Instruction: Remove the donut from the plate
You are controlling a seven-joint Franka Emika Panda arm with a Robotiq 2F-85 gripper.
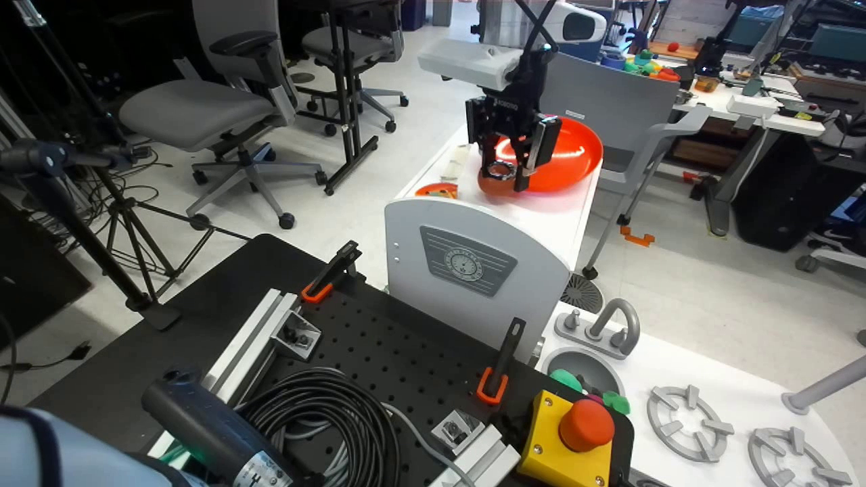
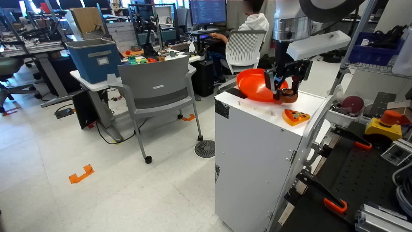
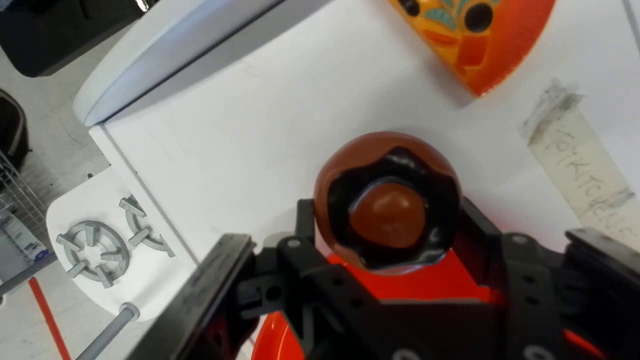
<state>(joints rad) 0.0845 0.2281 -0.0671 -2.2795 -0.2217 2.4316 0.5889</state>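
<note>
The brown donut [image 3: 387, 212], with dark icing, sits between the two black fingers of my gripper [image 3: 387, 220] in the wrist view. Both fingers touch its sides. In both exterior views the donut [image 1: 497, 184] [image 2: 289, 97] hangs at the fingertips of the gripper [image 1: 505, 177] [image 2: 285, 93], low over the white box top. It is at the edge of the orange-red plate [image 1: 575, 152] [image 2: 252, 85], on the side toward the pizza slice. I cannot tell whether it clears the surface. In the wrist view the plate [image 3: 415, 280] is mostly hidden behind the gripper.
A toy pizza slice [image 1: 438, 190] [image 2: 295, 117] lies on the box top [image 3: 240, 130] near a strip of tape [image 3: 582, 170]. A raised grey panel [image 1: 473, 264] borders the box at the sink side. A grey chair [image 1: 595, 101] stands close behind the plate.
</note>
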